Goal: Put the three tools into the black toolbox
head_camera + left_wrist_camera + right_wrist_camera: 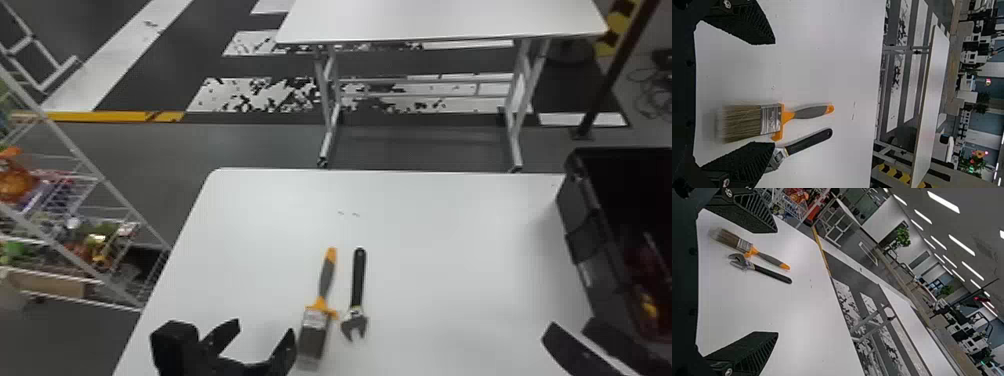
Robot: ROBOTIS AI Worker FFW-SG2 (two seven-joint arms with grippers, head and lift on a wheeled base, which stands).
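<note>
Paintbrush (320,303) and adjustable wrench (357,292) lying flat on the white desk (450,250), side by side, slight gap, brush on the robot's left. Bristles and wrench head face the robot; the grey-and-orange handle and the black one point away. Black toolbox (595,240) is open-topped, at the desk's right side, well apart from both. Something red and yellow (649,302) sits inside it, too dark to name. Left pincer (261,331) spread wide at the near side, nothing between its fingers, both fingers well above the desk, not touching the brush. Right pincer (571,325) also spread, holding nothing, down by the near end of the toolbox. Past the desk there's a second white table (440,20) on grey metal legs, on a dark floor with worn white stripes. Wire rack (80,150) off to the robot's left, colourful bits on its shelves. Yellow-and-black marking (620,25) at far right, behind a dark pole (612,80).
</note>
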